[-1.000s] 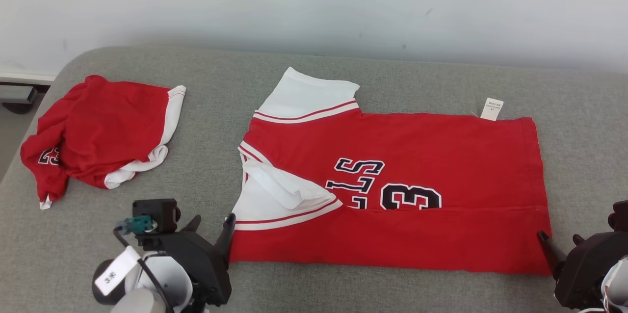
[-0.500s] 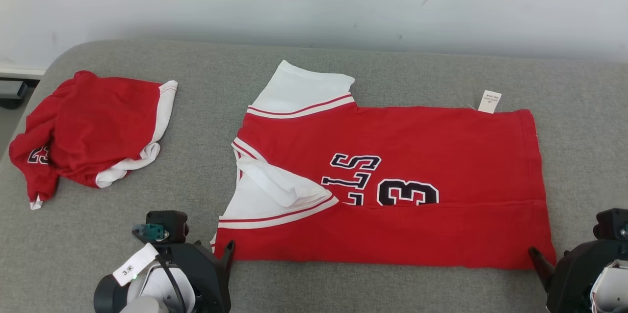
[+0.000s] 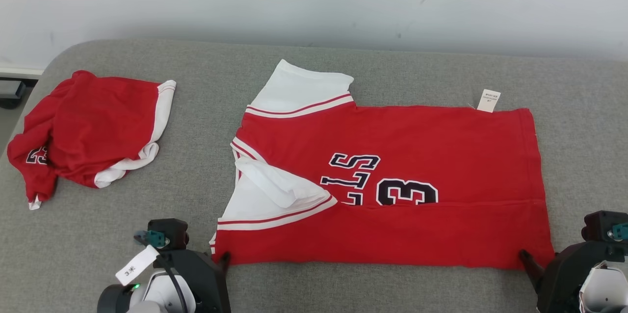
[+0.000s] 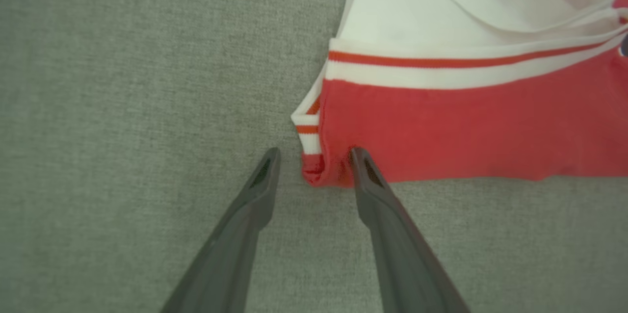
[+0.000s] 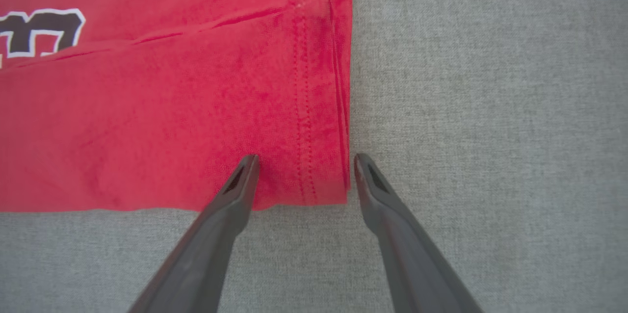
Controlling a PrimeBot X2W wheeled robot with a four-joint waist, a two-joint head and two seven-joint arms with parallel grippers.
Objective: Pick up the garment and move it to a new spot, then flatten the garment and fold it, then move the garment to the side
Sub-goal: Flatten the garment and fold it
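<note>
The red jersey [image 3: 392, 156] lies flat on the grey padded surface [image 3: 196, 82], its near edge folded over. Left pincer [image 4: 311, 156]: fingers apart, straddling the near sleeve-side corner. Right pincer [image 5: 304, 161]: fingers apart, straddling the near hem corner. A crumpled red garment [image 3: 93, 131] lies well apart, far left.

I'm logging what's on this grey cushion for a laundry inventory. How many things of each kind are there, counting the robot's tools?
Red-and-white jerseys: 2 (flat jersey, crumpled jersey)
Tools: 2 (left tool, right tool)
Total: 4
</note>
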